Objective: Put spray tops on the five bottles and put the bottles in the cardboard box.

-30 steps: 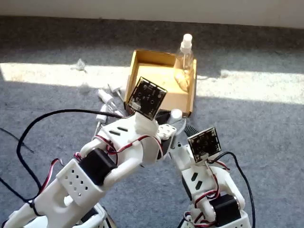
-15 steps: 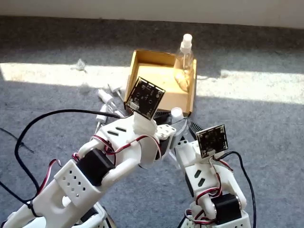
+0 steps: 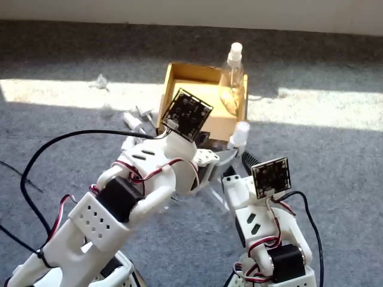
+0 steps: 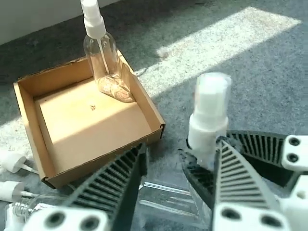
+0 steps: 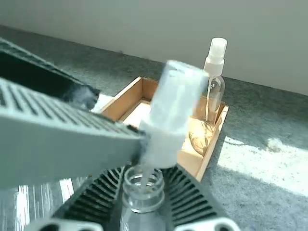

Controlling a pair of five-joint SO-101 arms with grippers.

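My right gripper (image 5: 142,195) is shut on a clear open bottle (image 5: 142,185) and holds it upright just in front of the cardboard box (image 3: 197,95). A white spray top (image 5: 171,110) sits tilted over the bottle's neck with its tube down inside. My left gripper (image 4: 182,144) is open around it, and one finger (image 4: 226,168) touches the spray top (image 4: 208,115). In the high view the spray top (image 3: 241,133) stands off the box's near right corner. One capped bottle (image 3: 232,78) leans in the box's far right corner.
Loose spray tops (image 3: 133,122) lie on the grey carpet left of the box, and another bottle (image 4: 29,207) lies near them. A black cable (image 3: 72,143) loops across the carpet on the left. Sunlit carpet (image 3: 311,107) stretches right of the box.
The right arm has swung right, carrying the bottle and spray top toward the box's near right corner. The left arm has hardly moved.
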